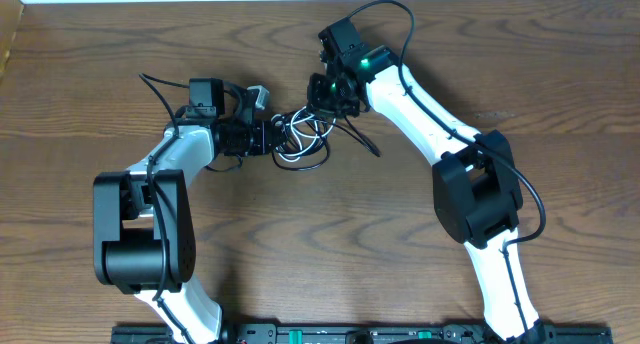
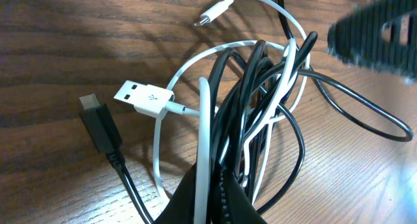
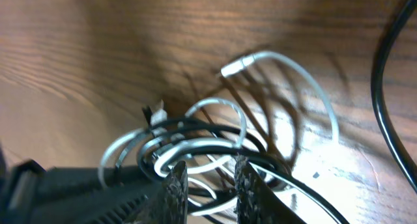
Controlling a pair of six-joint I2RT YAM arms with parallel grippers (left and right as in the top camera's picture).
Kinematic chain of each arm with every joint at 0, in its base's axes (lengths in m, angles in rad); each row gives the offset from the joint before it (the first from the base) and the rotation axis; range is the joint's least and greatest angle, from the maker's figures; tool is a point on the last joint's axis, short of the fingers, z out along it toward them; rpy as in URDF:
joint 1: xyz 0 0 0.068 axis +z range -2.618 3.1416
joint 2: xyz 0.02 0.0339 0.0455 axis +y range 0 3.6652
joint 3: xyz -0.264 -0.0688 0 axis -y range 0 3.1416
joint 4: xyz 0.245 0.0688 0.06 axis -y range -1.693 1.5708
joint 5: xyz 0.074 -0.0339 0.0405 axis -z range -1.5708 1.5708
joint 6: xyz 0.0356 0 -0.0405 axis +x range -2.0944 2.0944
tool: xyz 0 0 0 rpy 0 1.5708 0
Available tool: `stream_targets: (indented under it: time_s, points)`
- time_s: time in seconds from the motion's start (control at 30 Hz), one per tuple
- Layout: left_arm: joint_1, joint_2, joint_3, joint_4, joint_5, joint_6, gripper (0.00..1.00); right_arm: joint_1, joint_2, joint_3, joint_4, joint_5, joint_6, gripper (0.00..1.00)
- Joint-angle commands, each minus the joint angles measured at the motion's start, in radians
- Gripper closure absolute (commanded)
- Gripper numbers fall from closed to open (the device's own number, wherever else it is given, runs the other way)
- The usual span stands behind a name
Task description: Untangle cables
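The cables (image 1: 300,142) lie as one knotted bundle on the wooden table between my two grippers. In the left wrist view a white cord (image 2: 203,120) and black cords (image 2: 251,100) rise from my left gripper (image 2: 215,201), which is shut on them. The white USB plug (image 2: 143,97), a black plug (image 2: 98,123) and a small white plug (image 2: 205,19) lie free. My right gripper (image 3: 212,185) hangs over the bundle's far side, its fingers (image 3: 174,191) apart with white and black strands crossing the gap. From above, left gripper (image 1: 268,136) and right gripper (image 1: 322,106) are close together.
One black cable loop (image 2: 371,113) trails out to the right on the table (image 1: 520,74). A thick black arm wire (image 3: 386,87) hangs beside the right wrist. The left gripper's body (image 3: 65,191) sits close to the right fingers. The table's far edge (image 1: 200,2) runs along the top.
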Motion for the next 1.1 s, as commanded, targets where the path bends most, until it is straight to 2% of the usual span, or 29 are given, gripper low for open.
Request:
stream_targets:
  time_s: [0.0,0.37,0.9,1.07]
  points:
    - [0.001,-0.027,-0.008,0.002,0.017,0.021,0.92,0.003,-0.024,-0.008,0.024,0.024,0.075,0.79]
    - [0.0,-0.027,-0.008,0.002,0.017,0.021,0.92,0.017,0.011,-0.013,0.045,0.039,0.143,0.81]
    - [0.0,-0.027,-0.008,0.003,0.017,0.021,0.93,0.02,0.037,-0.014,0.034,0.057,0.143,0.81]
    - [0.0,-0.027,-0.008,0.003,0.017,0.021,0.92,0.026,0.04,-0.02,0.032,0.063,0.175,0.77]
